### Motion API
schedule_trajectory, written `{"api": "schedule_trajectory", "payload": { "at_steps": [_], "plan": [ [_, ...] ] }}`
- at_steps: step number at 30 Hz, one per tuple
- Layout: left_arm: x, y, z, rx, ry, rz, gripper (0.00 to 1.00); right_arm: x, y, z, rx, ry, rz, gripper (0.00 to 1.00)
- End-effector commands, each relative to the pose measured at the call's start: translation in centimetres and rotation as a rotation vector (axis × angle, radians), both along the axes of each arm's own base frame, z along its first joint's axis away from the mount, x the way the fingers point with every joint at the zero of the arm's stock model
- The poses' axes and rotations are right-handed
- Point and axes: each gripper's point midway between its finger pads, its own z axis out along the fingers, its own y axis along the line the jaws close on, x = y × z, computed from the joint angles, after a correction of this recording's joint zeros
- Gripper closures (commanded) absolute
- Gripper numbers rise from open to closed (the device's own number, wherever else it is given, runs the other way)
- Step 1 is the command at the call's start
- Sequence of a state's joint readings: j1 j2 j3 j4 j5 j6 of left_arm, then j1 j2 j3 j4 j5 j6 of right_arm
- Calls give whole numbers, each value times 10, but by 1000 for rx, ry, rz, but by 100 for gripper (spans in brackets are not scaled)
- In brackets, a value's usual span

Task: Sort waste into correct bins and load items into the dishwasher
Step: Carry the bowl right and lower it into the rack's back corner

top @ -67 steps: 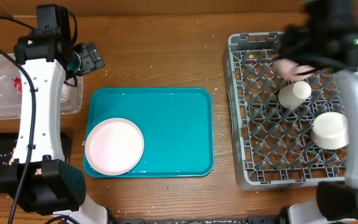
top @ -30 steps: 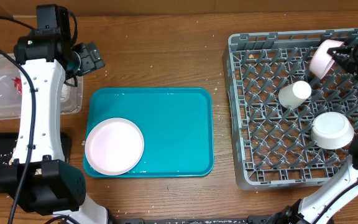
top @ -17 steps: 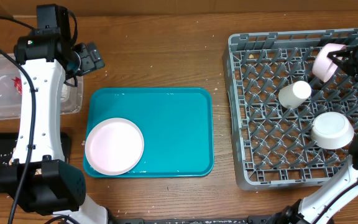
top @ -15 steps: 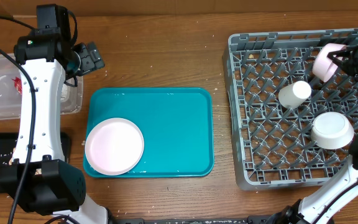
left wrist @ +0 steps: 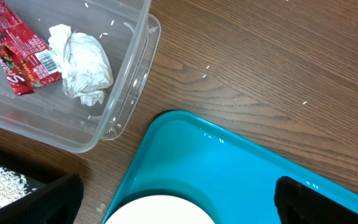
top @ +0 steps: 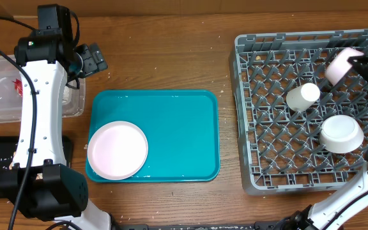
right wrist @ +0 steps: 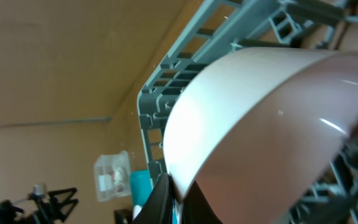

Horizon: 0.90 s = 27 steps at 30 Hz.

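The right end effector point(top: 355, 60) hangs over the dish rack's point(top: 240, 115) far-right corner, pinched onto a bowl point(top: 337, 64) rim; the left end effector point(top: 96, 59) is far left of the rack, fingers spread wide.

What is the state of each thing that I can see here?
Plate: flat on the teal tray.
Cup: upside down in the rack.
White bowl: upside down in the rack.
Pinkish bowl: tilted, held over the rack.
Right end effector: shut on the pinkish bowl.
Left end effector: open, empty.

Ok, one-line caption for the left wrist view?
Red wrapper and crumpled napkin lie in the clear tub, beside the teal tray carrying the plate.
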<state>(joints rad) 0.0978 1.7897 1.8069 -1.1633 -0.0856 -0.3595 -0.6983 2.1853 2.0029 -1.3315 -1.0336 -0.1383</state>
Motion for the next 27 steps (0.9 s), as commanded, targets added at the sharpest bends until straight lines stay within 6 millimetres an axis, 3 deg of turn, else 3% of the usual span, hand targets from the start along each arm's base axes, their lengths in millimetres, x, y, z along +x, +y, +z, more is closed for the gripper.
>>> {"api": "schedule_trajectory", "payload": {
  "at_steps": [1, 5, 8, 9, 12, 14, 16, 22, 27],
  "plan": [
    [1, -4, 5, 2, -13, -28, 0, -19, -31, -3, -25, 71, -91, 96],
    [1, -4, 5, 2, -12, -27, 0, -34, -41, 7, -16, 90, -130, 90],
    [1, -4, 5, 2, -12, -27, 0, -47, -49, 21, -65, 108, -173, 78],
    [1, -4, 5, 2, -13, -27, 0, -51, -52, 25, -84, 129, -198, 69],
    [1, -4, 5, 2, -13, -28, 0, -66, -62, 39, -173, 206, -296, 30],
    [1, -4, 5, 2, -13, -27, 0, -77, -69, 54, -247, 248, -367, 11],
    [1, -4, 5, 2, -13, -27, 0, -88, -65, 80, -304, 233, -397, 0],
    [1, -4, 5, 2, -13, -28, 0, -109, -34, 134, -332, 184, -407, 0],
    [1, -4, 5, 2, -13, -27, 0, -114, 24, 160, -378, 131, -285, 0]
  ]
}}
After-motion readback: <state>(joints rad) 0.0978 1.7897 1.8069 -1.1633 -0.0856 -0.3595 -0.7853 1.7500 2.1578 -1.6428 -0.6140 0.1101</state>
